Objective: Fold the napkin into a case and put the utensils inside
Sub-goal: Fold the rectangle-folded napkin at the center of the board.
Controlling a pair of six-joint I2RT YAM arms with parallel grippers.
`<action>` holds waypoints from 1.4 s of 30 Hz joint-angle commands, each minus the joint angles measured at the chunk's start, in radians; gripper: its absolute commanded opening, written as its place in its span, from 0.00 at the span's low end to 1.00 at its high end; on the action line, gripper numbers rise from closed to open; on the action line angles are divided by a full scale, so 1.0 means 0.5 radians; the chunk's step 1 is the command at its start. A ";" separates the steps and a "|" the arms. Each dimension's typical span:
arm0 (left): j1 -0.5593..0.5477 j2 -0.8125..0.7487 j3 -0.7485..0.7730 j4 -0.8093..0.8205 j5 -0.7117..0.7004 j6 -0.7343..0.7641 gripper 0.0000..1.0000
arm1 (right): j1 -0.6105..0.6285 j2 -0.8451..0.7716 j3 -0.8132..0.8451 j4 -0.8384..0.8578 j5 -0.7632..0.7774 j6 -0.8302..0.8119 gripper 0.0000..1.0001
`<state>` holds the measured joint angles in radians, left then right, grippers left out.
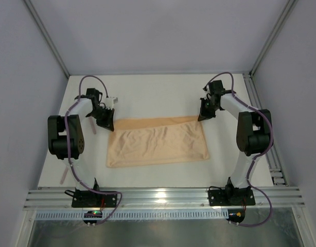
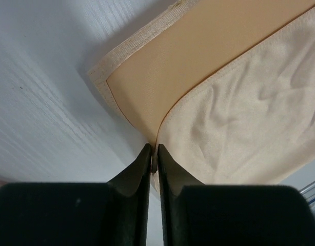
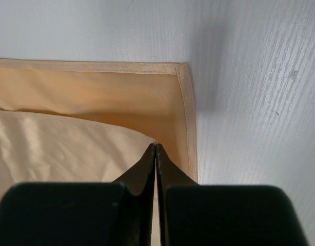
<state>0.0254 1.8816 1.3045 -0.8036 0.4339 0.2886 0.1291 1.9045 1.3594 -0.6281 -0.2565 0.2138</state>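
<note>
Leave left claw (image 2: 152,149) and right claw (image 3: 156,147) pinched shut, each on a far corner of the top flap. Find the napkin (image 1: 158,146) flat on the table (image 1: 147,95), between the arms. Lift both corners together, slow and level, to stop slips and wrinkles.
</note>
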 commanded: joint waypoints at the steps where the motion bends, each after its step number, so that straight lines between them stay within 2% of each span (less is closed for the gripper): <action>1: -0.005 -0.088 0.063 -0.074 0.049 0.052 0.13 | 0.009 -0.121 0.085 -0.005 0.025 0.002 0.03; 2: -0.002 -0.088 0.063 -0.077 0.053 0.049 0.23 | 0.009 -0.127 0.082 -0.005 0.028 0.002 0.03; 5: -0.005 -0.067 0.063 -0.074 0.053 0.040 0.30 | 0.009 -0.118 0.079 -0.002 0.019 0.002 0.03; 15: -0.005 -0.057 0.060 -0.086 0.016 0.036 0.16 | 0.009 -0.134 0.030 0.023 0.010 0.014 0.03; 16: -0.005 -0.069 0.057 -0.080 0.013 0.030 0.17 | 0.009 -0.134 0.024 0.023 0.007 0.017 0.03; 20: -0.005 -0.131 0.039 0.002 -0.064 0.009 0.29 | 0.009 -0.134 0.018 0.029 0.004 0.020 0.03; 28: -0.005 -0.204 -0.093 0.180 -0.110 -0.022 0.19 | 0.009 -0.137 0.015 0.035 -0.008 0.029 0.03; 31: -0.005 -0.214 -0.102 0.190 -0.104 -0.013 0.21 | 0.009 -0.140 0.015 0.032 -0.008 0.029 0.03; 36: -0.005 -0.159 -0.108 0.156 -0.184 0.033 0.33 | 0.009 -0.137 0.009 0.035 -0.005 0.029 0.03; 42: -0.029 -0.131 -0.102 0.159 -0.162 0.039 0.33 | 0.009 -0.127 0.003 0.035 -0.008 0.033 0.03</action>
<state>0.0242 1.8156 1.2545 -0.7490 0.3546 0.2958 0.1291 1.8912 1.3628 -0.6285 -0.2569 0.2199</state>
